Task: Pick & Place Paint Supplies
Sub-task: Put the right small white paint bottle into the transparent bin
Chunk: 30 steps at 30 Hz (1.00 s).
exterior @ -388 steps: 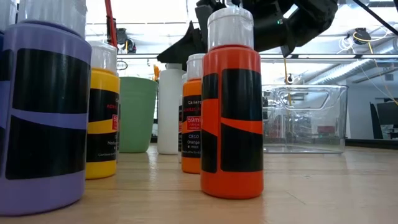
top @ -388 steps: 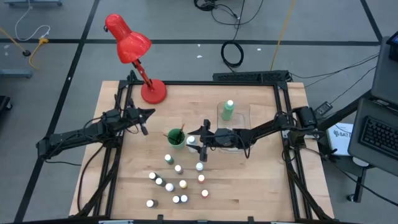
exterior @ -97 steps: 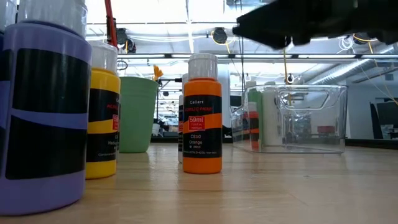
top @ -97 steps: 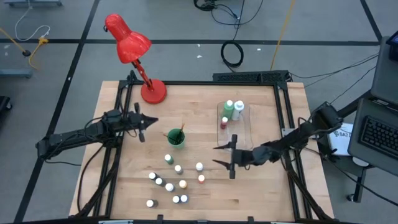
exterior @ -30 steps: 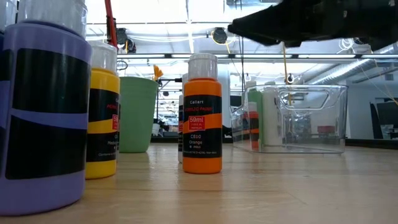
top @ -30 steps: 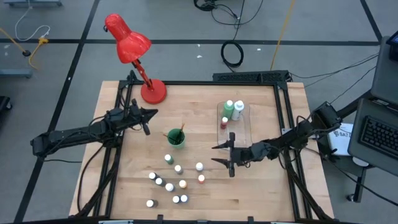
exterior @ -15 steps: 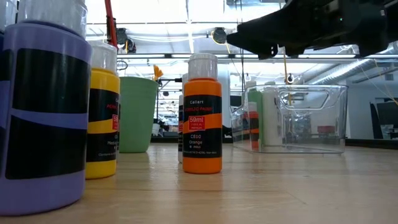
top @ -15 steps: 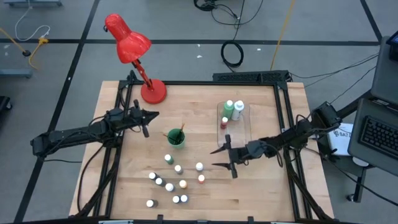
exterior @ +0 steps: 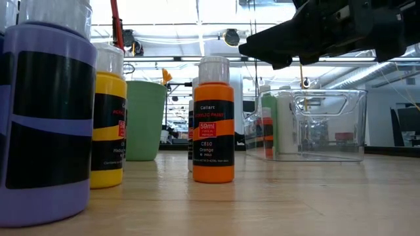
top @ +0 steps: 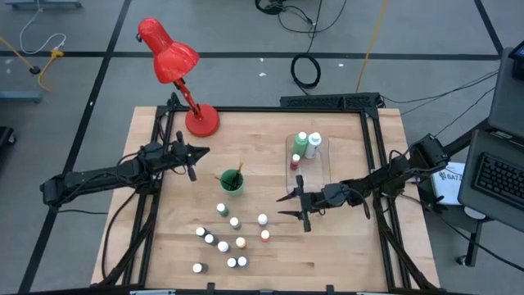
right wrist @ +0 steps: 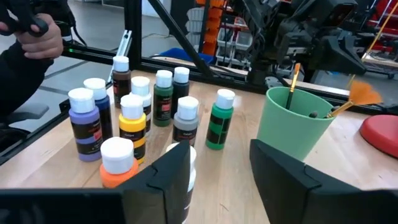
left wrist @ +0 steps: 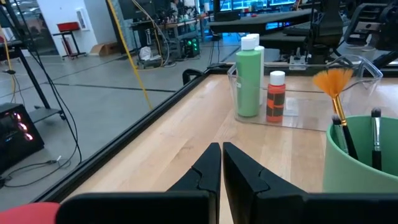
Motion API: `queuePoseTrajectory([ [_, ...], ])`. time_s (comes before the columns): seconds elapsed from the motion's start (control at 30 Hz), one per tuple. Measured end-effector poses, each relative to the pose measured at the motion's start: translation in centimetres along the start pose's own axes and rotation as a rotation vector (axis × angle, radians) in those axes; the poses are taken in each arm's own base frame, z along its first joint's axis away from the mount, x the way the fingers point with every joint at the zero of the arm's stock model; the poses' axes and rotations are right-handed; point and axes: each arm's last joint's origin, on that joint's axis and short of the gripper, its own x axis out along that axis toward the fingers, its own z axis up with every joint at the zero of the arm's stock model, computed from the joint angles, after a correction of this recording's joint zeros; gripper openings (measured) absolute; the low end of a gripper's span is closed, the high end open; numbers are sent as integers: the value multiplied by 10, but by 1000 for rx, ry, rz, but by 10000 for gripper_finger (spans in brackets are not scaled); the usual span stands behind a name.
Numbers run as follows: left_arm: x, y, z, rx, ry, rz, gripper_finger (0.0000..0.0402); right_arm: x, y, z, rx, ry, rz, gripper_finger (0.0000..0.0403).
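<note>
In the high view the right gripper (top: 288, 205) hangs at centre frame, its fingers spread apart and empty, just right of the cluster of small paint bottles (top: 232, 241) standing lower-centre on the bench (top: 344, 246). Above it, the clear tray (top: 322, 164) holds a tall green bottle (top: 302, 145), a white one and a small red one. The left gripper (top: 196, 152) waits at left-centre, fingers pressed together, near the green cup (top: 232, 183) holding paintbrushes (left wrist: 333, 93).

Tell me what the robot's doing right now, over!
Right gripper open, empty, beside the loose paint bottles. Left gripper shut, waiting near the lamp. Three bottles in the tray. Nothing blocking.
</note>
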Motion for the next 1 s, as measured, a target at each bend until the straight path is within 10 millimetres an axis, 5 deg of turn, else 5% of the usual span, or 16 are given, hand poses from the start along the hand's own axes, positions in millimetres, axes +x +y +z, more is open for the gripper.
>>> queuePoseTrajectory([
  [1.0, 0, 0, 0, -2, 0, 0, 21, 0, 0, 0, -35, 3, -3, 117],
])
